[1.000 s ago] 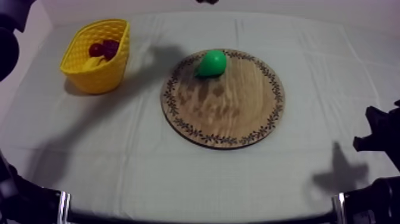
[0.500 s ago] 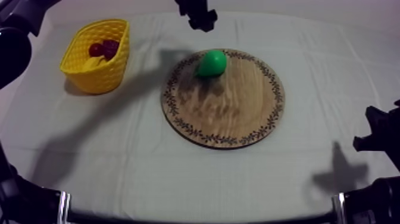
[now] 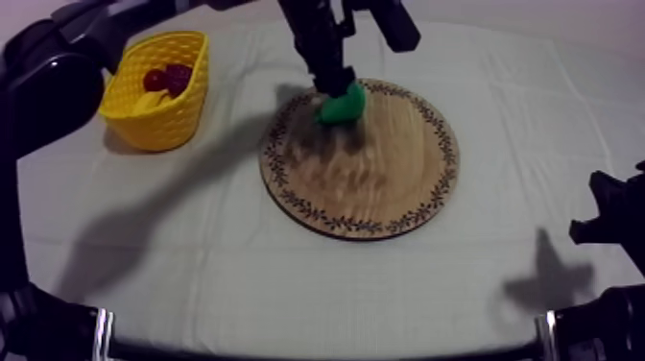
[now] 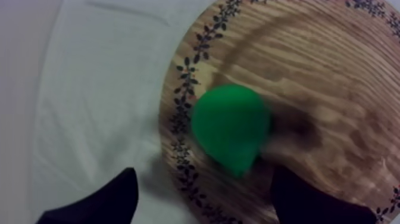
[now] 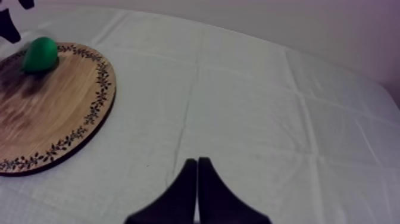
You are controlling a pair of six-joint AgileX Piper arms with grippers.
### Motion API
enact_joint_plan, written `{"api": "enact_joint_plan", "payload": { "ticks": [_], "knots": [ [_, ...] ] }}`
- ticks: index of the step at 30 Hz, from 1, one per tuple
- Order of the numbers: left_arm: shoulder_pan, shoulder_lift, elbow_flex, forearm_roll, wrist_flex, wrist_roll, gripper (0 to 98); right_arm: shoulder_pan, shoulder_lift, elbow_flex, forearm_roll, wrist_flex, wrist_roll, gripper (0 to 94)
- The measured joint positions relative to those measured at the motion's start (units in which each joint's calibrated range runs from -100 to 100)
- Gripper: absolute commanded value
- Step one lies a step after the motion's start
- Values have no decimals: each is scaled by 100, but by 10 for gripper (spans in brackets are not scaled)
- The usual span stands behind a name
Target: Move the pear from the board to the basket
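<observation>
Left gripper (image 4: 202, 173) first: hangs spread wide, gripping nothing yet. Over at 10 o'clock on the table (image 3: 192, 240), the yellow basket (image 3: 158, 120). Then the pear (image 4: 231, 128), right under that open gripper, parked at 11 o'clock on the wooden board (image 3: 384, 182), hugging the rim. Looks round and slick, so could easily squirt off the board from an off-centre squeeze. Right gripper (image 5: 196, 164) at 4 o'clock, clamped shut on nothing.

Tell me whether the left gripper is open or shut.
Open: the left gripper has its fingers apart, nothing clamped between them; the pear lies just ahead on the wooden board.
</observation>
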Motion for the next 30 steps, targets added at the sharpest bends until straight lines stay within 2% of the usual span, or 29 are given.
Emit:
{"api": "enact_joint_plan", "payload": {
  "ticks": [21, 30],
  "knots": [
    [-2, 946, -531, 54, 2, 155, 783, 0, 0, 0, 0, 1, 0, 3],
    [7, 1159, -679, 236, 1, 161, 773, 0, 0, 0, 0, 1, 0, 3]
  ]
}}
